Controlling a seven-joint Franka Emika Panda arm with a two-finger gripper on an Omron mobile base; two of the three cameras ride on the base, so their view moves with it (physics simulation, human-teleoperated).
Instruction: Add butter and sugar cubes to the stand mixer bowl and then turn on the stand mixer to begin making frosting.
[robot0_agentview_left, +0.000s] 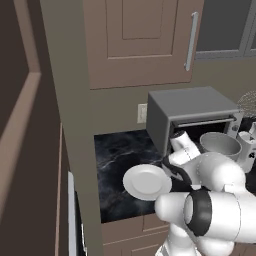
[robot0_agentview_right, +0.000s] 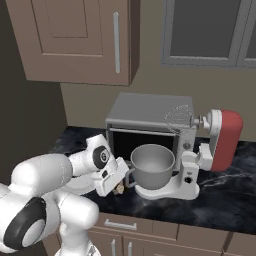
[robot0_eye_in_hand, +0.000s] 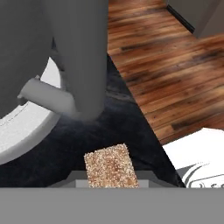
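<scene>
1. The tan-brown sugar cube (robot0_eye_in_hand: 111, 166) is sitting at the bottom centre of the hand view, right at the tool's tips, and it is showing as a small tan speck under the tool (robot0_agentview_right: 118, 188) at the lower middle of the right base view. It looks pinched between the tips, but how wide the tool is standing cannot be told, since the tips are hidden.

2. Just above the cube in the hand view, the stand mixer bowl (robot0_agentview_right: 152, 165) is looming with its side handle (robot0_eye_in_hand: 46, 98) sticking out, so the tool is hanging low beside the bowl's wall, not over its rim. That placement suggests the cube is being picked from the desk (robot0_agentview_right: 225, 195) next to the bowl, or is about to be lifted toward it.

3. The bowl is sitting in the cradle of the stand mixer (robot0_agentview_right: 220, 142) at the middle right of the right base view, its red head tilted back, leaving the bowl's mouth open for loading.

4. A white plate (robot0_agentview_left: 147, 182) is lying at the centre of the left base view, near the arm's wrist.

5. Behind the bowl, a grey toaster oven (robot0_agentview_left: 192, 117) is standing against the wall.

6. The butter and the whitish cube cannot be made out.
</scene>
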